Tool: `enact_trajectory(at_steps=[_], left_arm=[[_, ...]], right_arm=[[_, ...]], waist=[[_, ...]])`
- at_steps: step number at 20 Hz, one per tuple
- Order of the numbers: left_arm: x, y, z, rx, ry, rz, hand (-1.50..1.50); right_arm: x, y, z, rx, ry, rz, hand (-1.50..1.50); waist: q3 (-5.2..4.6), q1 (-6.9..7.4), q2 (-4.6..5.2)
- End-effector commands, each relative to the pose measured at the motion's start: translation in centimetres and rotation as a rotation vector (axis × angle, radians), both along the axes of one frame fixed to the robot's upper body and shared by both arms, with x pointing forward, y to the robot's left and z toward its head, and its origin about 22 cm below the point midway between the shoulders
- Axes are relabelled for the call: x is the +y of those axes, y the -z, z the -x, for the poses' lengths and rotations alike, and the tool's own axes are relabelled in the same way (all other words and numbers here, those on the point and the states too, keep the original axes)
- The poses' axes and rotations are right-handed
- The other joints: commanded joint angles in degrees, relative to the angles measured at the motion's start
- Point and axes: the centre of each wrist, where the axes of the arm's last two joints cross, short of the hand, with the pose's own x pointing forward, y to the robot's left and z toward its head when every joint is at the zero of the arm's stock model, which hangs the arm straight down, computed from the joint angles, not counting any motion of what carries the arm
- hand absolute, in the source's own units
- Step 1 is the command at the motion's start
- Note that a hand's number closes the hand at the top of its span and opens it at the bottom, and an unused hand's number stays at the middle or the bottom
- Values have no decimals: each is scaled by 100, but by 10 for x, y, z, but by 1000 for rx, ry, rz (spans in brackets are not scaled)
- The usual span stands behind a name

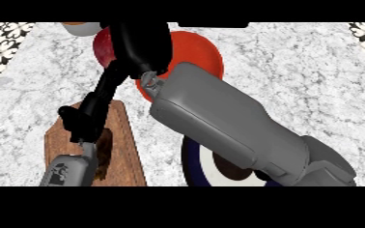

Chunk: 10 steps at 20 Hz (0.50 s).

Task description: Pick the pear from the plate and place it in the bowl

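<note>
White-and-grey marbled table (299,67) fills the view, so work outward from your near edge. Nearest you, a navy-rimmed round plate with a white face (203,162) lies mostly under your right forearm, and no pear shows on its visible part. To its left, a brown wooden cutting board (125,145) carries a dark food item (105,147), partly hidden. Your left hand (80,121) hangs over that board; you cannot tell how its fingers stand. Farther out, your right hand (143,43) hovers above the red round bowl (203,53), with a red fruit showing beside it; its fingers are not readable either. Judging by that, lower straight over the bowl's middle before releasing, and avoid clipping the pale container (82,27) at the far edge.
</note>
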Motion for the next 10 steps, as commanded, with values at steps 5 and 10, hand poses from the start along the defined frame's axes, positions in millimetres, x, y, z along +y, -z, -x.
enact_trajectory(at_steps=[5,10], left_arm=[[12,-1,3,-19,-14,-10,0],[24,-15,-2,8,3,-1,0]], right_arm=[[-28,59,-49,19,75,92,150],[-53,79,-72,59,100,83,150]], waist=[[0,35,13],[3,2,3]])
